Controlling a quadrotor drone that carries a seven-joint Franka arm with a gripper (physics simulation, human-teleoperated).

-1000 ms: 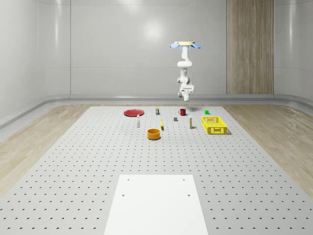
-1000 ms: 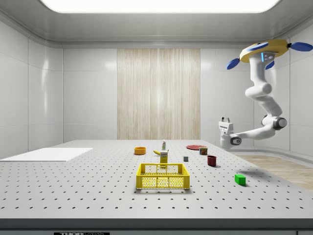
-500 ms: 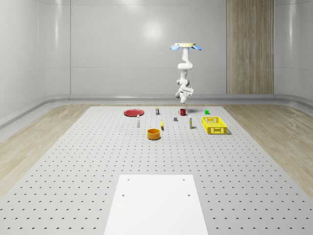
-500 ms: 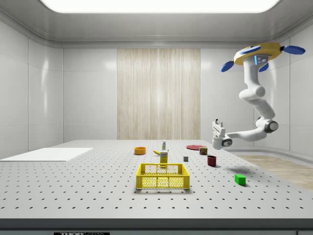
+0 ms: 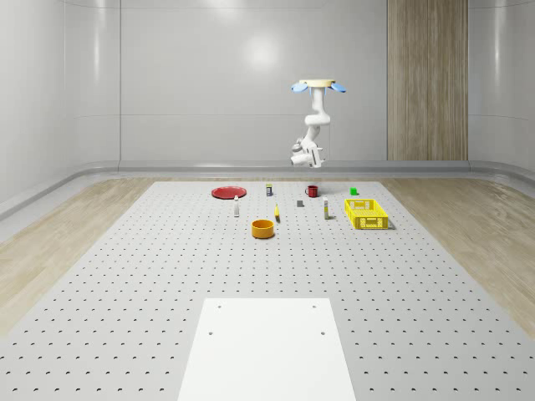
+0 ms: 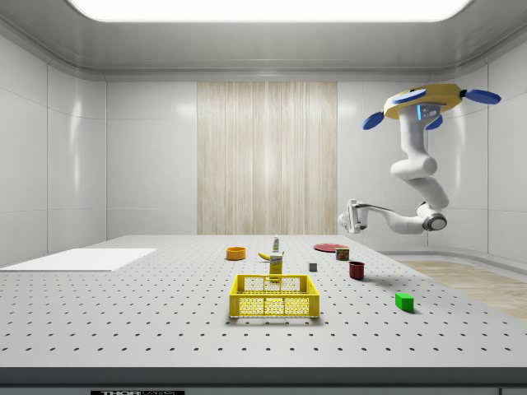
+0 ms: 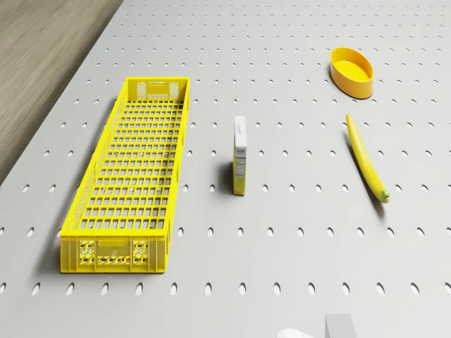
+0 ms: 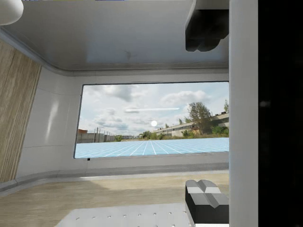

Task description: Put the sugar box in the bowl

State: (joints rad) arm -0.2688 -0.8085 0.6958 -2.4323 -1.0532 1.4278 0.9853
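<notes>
The sugar box (image 7: 240,164) is a small white and yellow carton standing upright on the perforated table (image 5: 167,276), between the yellow crate (image 7: 127,176) and the banana (image 7: 365,156); it is also visible in the whole-scene view (image 5: 325,210) and the side view (image 6: 276,262). The orange bowl (image 5: 263,228) (image 6: 235,253) (image 7: 352,70) sits beyond the banana, holding nothing. The drone (image 5: 318,84) (image 6: 428,99) hovers high over the table's far part, near the red mug (image 5: 312,190). Its arm bends down and out, and the gripper (image 5: 297,157) (image 6: 352,216) (image 8: 207,116) hangs in the air, open with nothing between its fingers, well above and apart from the box.
A red plate (image 5: 227,192), a can (image 5: 269,190), a grey cube (image 5: 300,202), a small bottle (image 5: 236,207) and a green cube (image 5: 354,190) stand around the table's far part. A white sheet (image 5: 267,347) lies at the near end.
The drone has shifted toward the side view's left. The arm has swung the gripper further out, toward the whole-scene view's left. The objects on the table have not moved.
</notes>
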